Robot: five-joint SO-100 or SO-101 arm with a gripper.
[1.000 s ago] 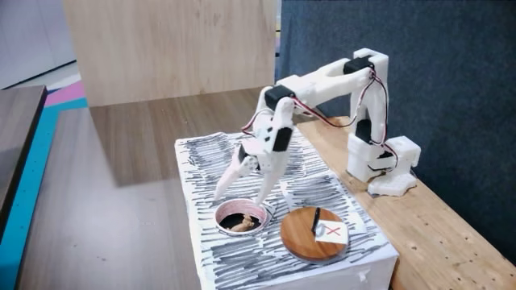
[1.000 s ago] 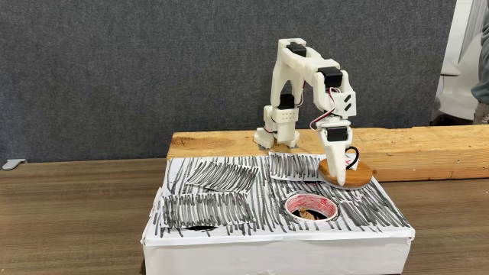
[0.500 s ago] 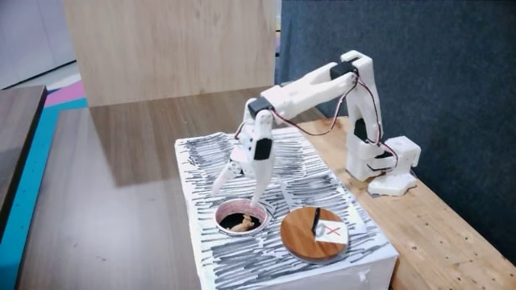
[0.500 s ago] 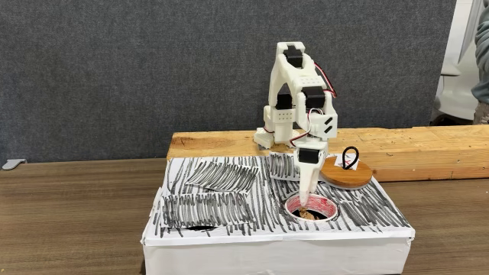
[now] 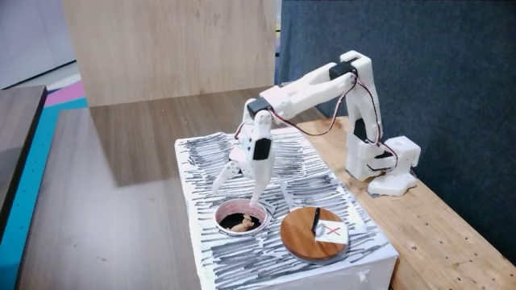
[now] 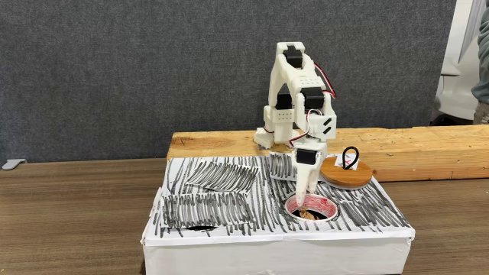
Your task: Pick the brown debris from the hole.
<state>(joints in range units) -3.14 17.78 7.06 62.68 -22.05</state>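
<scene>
The hole is a round opening with a pale pinkish rim in the top of a white, black-streaked box. Brown debris lies inside it. My white gripper hangs just above the hole, pointing down. It is open: one finger reaches toward the hole's far rim and the other is splayed out to the left. In the other fixed view the gripper points straight down, its tip at the hole, just over the debris. Nothing is held.
A round wooden disc with a white red-crossed card lies on the box beside the hole, also visible as the wooden disc. A dark slit marks the box's front left. The arm's base stands on a wooden plank.
Over the last second the gripper swung from beside the wooden disc to above the hole. In the last half second it has barely moved.
</scene>
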